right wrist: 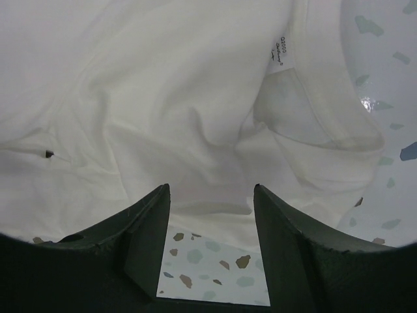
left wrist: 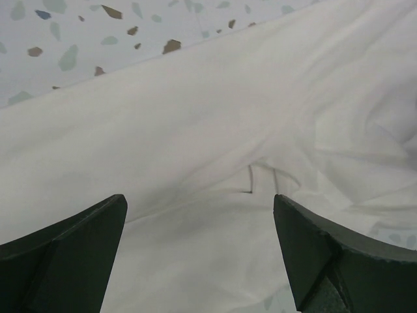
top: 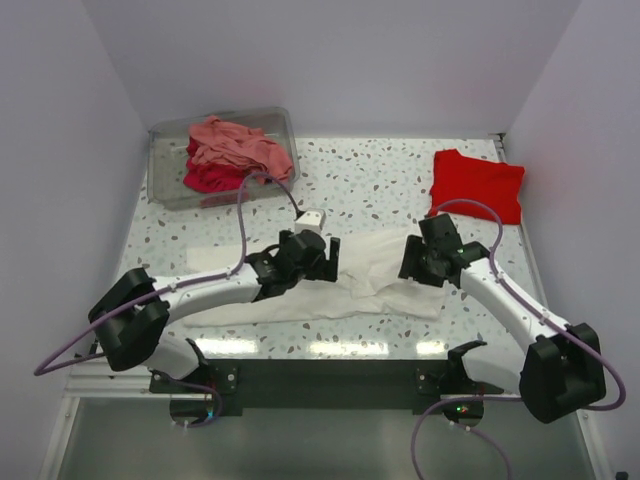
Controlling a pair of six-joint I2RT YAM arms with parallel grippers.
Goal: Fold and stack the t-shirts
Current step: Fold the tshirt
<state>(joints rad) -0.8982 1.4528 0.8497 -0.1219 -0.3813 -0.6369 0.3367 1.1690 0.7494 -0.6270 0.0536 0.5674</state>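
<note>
White t-shirt (top: 372, 272) crumpled on table (top: 380, 185) | left gripper (left wrist: 199, 208) wide | right gripper (right wrist: 212, 195) parted, empty

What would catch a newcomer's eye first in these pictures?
Probably the white t-shirt, spread crumpled across the middle of the table, with the left end effector and right end effector both open over it. Next come the bright red t-shirt, folded at the far right, and the clear bin of pink and crimson shirts at the far left.
</note>
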